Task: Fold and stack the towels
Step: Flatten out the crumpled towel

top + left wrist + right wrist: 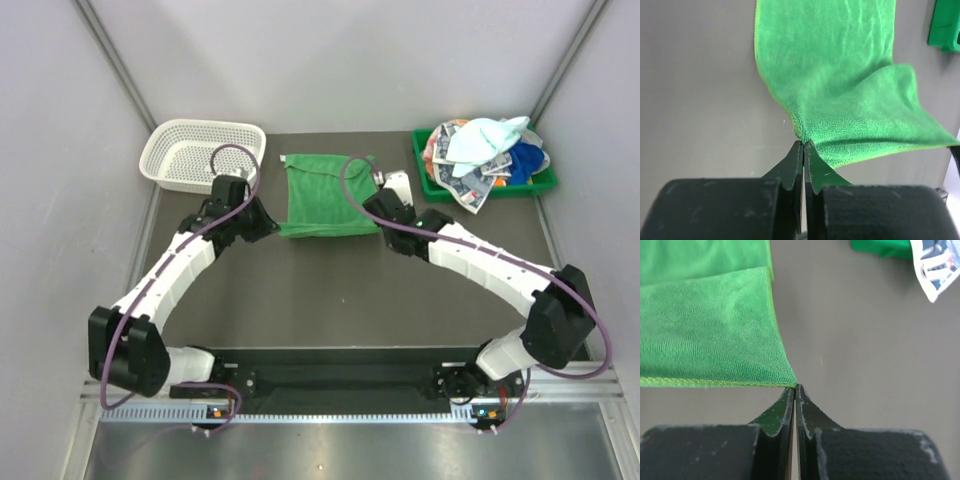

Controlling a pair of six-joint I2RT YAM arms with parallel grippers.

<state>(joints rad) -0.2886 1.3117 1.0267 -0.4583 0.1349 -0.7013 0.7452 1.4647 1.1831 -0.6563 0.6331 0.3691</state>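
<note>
The green towel (322, 195) is laid out on the worktop (330, 290) between the two arms, with its far part flat and its near edge raised. Its near left corner is gripped in the left pincer (803, 143), whose jaws are closed on the hem, and its near right corner is gripped likewise in the closed right pincer (796, 386). This towel is judged to be still being spread flat, before its first fold, with no stack begun. For the next move, both corners need to be carried together toward the near edge of the worktop and lowered, level and in step, so that the towel lies flat before anything is released. The other towels (485, 150) are heaped in the green tray (545, 183) at the far right, and a white basket (170, 150) is set at the far left.
</note>
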